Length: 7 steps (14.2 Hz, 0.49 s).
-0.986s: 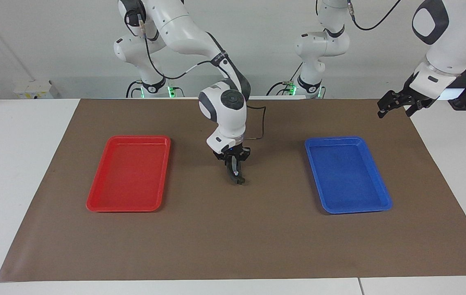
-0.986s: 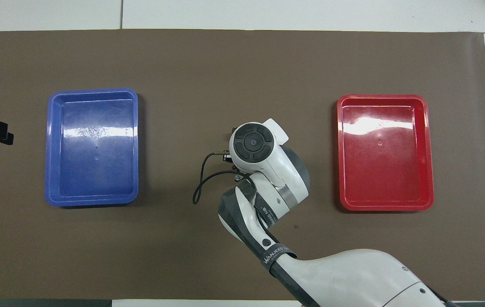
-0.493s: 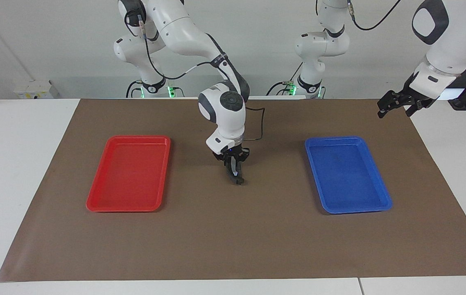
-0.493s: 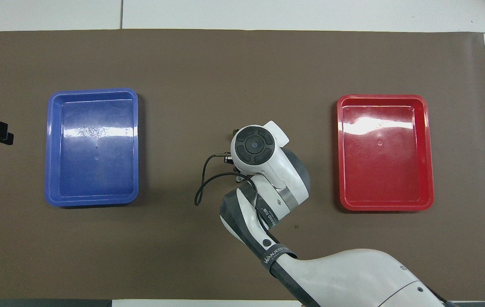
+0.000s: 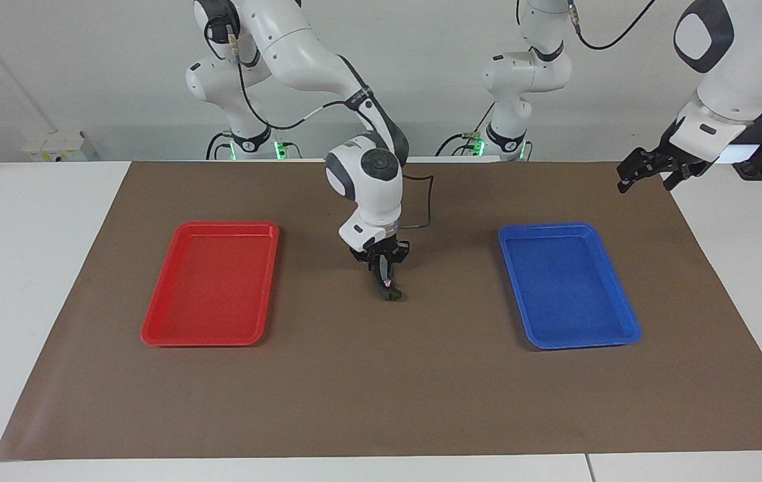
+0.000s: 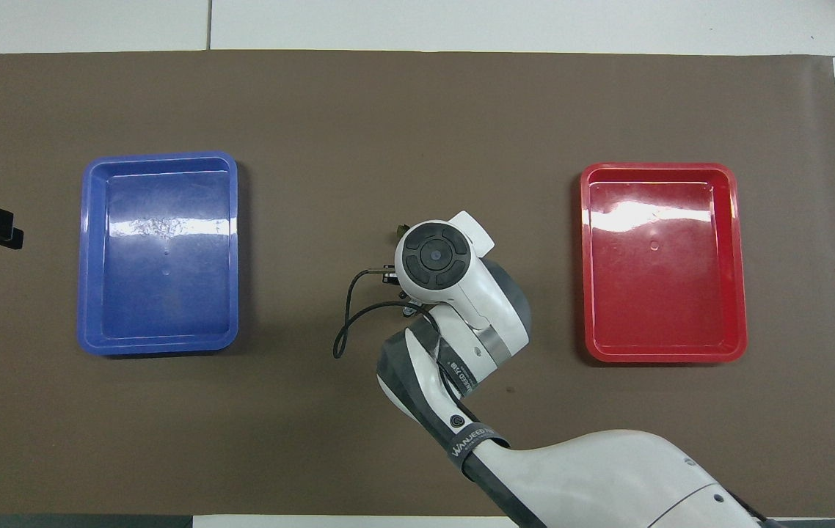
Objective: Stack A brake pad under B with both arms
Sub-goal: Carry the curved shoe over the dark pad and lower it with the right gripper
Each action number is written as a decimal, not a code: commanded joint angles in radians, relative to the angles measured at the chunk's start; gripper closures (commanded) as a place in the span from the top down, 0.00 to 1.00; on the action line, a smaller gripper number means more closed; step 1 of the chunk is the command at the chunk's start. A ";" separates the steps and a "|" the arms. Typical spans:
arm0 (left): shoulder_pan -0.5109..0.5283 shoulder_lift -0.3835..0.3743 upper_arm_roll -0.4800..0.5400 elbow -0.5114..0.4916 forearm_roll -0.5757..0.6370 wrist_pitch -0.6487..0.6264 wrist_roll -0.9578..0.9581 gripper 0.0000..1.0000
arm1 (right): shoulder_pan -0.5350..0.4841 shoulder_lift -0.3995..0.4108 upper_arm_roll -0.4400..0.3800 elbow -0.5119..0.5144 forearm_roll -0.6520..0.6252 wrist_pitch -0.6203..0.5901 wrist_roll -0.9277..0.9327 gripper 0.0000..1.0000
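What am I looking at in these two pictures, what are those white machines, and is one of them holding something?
These are two white robot arms at a table covered with a brown mat. One picture is taken from across the table, facing the robots. The other looks down from above their own end, so the sides are swapped between them.

On the mat lie a red tray toward the right arm's end and a blue tray toward the left arm's end. Nothing shows in either tray.

The right gripper is down between the trays, shut on a dark curved brake piece. From above, the arm's wrist hides this. I cannot tell whether a second piece lies beneath it.

The left gripper waits, open and holding nothing, over the mat's edge at its own end.
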 commanded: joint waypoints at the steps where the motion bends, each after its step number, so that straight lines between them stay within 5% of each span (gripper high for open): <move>1: 0.009 -0.004 -0.004 -0.003 -0.008 -0.012 0.015 1.00 | -0.004 -0.016 0.005 -0.024 0.010 0.025 -0.027 0.08; 2: 0.009 -0.004 -0.004 -0.003 -0.008 -0.012 0.015 1.00 | -0.006 -0.018 0.005 -0.029 0.010 0.032 -0.033 0.29; 3: 0.009 -0.004 -0.004 -0.003 -0.008 -0.012 0.015 1.00 | -0.007 -0.021 0.005 -0.044 0.010 0.048 -0.046 0.96; 7: 0.009 -0.004 -0.004 -0.003 -0.008 -0.012 0.015 1.00 | -0.004 -0.022 0.005 -0.044 0.010 0.051 -0.047 1.00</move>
